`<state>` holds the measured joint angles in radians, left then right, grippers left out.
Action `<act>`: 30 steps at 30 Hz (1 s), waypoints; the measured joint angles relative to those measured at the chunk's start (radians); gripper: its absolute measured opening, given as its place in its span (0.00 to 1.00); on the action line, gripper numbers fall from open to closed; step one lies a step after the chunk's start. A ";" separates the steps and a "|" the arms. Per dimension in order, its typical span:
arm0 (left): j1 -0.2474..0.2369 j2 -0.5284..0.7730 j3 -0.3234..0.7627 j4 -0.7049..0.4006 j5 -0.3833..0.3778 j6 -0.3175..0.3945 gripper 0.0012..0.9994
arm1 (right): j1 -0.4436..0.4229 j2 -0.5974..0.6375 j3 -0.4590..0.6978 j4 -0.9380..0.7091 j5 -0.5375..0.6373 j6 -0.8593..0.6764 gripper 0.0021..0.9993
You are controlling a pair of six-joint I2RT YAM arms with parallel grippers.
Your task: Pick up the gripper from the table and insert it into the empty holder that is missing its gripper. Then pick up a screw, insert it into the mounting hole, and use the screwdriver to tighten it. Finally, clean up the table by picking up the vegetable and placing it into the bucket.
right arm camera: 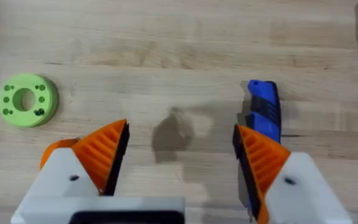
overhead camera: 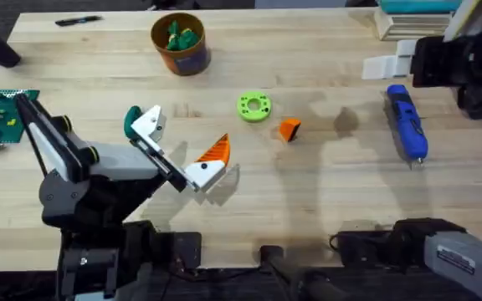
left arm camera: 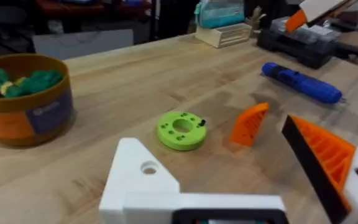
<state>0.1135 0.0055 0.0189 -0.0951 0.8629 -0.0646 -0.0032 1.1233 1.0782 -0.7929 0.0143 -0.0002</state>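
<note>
Standing loose on the pale wooden bench [overhead camera: 308, 192], the gripper [overhead camera: 289, 129] waits near the middle, just right of the lime green disc [overhead camera: 253, 107] and well apart from both arms; it is a small orange plastic wedge with ribbed faces, resting on its base, tip up. The left claw [overhead camera: 182, 149] is held low and level over the bench with its jaws spread and nothing between them, and that pose seems meant to present the holder [overhead camera: 147, 123]: one finger carries its orange ribbed pad on a white base, while the other is a bare white angular block with a round mounting hole, which the left wrist view shows plainly. The right claw [right arm camera: 179, 149] hangs above the bench, released and empty, its two orange ribbed pads facing each other across a wide gap, probably poised to go down for the wedge. The screwdriver [overhead camera: 406, 122] lies flat at the right, a smooth bright blue cylinder with its thin tip pointing nearward. The bucket [overhead camera: 180, 43] stands at the far side, round and orange-brown with a dark blue band, holding green toy pieces. I cannot make out a screw.
</note>
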 joint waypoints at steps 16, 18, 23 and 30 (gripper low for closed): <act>0.000 0.000 0.000 -0.010 0.088 -0.067 0.99 | 0.124 0.078 0.000 0.008 -0.119 0.000 0.99; 0.000 0.000 0.000 -0.010 0.091 -0.067 0.99 | 0.178 0.104 0.001 0.007 -0.122 0.000 0.99; 0.000 0.000 0.000 -0.011 0.096 -0.067 0.99 | 0.354 0.211 0.077 -0.030 -0.132 0.001 0.99; 0.000 0.000 0.000 -0.012 0.104 -0.067 0.99 | 0.475 0.371 0.169 -0.104 -0.135 -0.001 0.99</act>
<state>0.1135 0.0052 0.0189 -0.1074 0.9673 -0.1318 0.4717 1.4946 1.2476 -0.8971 -0.1211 -0.0010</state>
